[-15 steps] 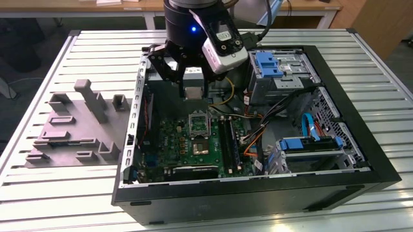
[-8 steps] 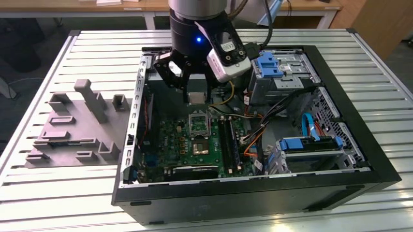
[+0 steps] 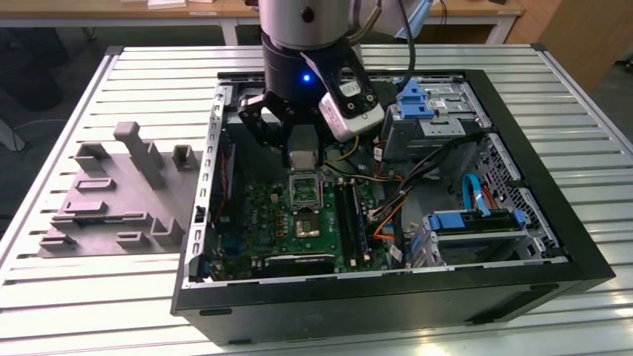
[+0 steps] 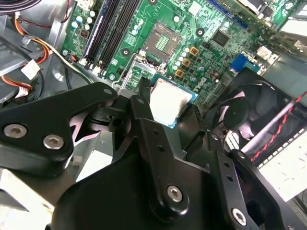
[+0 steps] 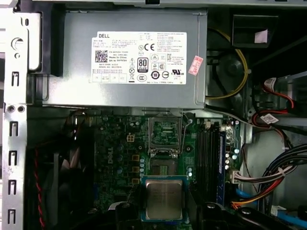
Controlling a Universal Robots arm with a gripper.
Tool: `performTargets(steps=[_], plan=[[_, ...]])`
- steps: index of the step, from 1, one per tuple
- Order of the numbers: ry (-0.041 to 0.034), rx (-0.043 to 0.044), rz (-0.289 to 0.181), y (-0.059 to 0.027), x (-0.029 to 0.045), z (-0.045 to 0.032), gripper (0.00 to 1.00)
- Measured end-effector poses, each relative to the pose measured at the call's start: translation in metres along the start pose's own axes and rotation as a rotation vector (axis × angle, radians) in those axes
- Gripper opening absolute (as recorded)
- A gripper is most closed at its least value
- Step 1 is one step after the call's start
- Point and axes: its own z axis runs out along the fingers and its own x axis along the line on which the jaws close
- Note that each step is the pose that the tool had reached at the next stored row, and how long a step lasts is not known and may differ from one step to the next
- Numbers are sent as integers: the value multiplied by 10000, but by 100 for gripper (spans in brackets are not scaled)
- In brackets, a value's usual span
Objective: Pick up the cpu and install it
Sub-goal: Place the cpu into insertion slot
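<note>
The cpu (image 5: 164,198), a small pale metal square with a dark rim, hangs flat above the green motherboard (image 5: 117,158) inside the open black computer case (image 3: 554,222). My gripper (image 5: 164,212) is shut on the cpu, with a black finger (image 4: 142,101) against each of two opposite edges. In both wrist views the open silver socket (image 5: 165,138) lies a short way beyond the chip (image 4: 168,101), with its frame lifted and the contact field (image 4: 164,42) bare. In the exterior view the gripper (image 3: 301,154) holds the cpu (image 3: 302,158) just above the socket (image 3: 305,191).
A grey power supply box (image 5: 124,57) sits past the socket. Memory slots (image 5: 211,153) run beside it, with bundled cables (image 5: 268,177) further out. A black fan (image 4: 249,117) is near the gripper. A blue-handled drive cage (image 3: 475,222) fills one case corner. A grey fixture (image 3: 114,196) lies on the slatted table.
</note>
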Motion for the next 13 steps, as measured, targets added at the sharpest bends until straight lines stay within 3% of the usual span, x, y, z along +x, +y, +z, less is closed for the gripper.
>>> performTargets(steps=[13], plan=[[-15, -1, 27, -36, -58, 236, 47]])
